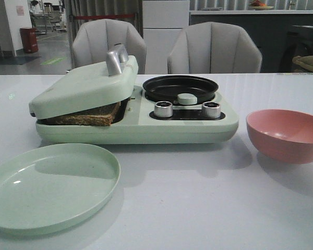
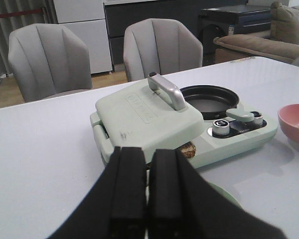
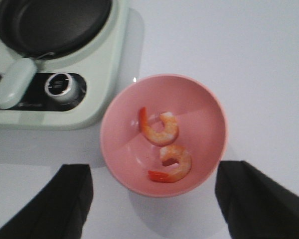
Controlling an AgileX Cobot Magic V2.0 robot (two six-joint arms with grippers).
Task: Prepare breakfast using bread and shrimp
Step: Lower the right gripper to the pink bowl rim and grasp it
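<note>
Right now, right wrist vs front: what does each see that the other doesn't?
Only the right wrist view shows two shrimp inside the pink bowl, framed by the open right gripper. Only the front view shows the bread under the tilted sandwich-press lid and the green plate. Both show the bowl, the black pan and a silver knob.

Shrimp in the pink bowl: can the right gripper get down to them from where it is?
Probably yes. The right gripper is open above the round pink bowl, and the two curled orange-pink shrimp lie uncovered on its bottom. Only the bowl's sloping wall may crowd the fingers.
</note>
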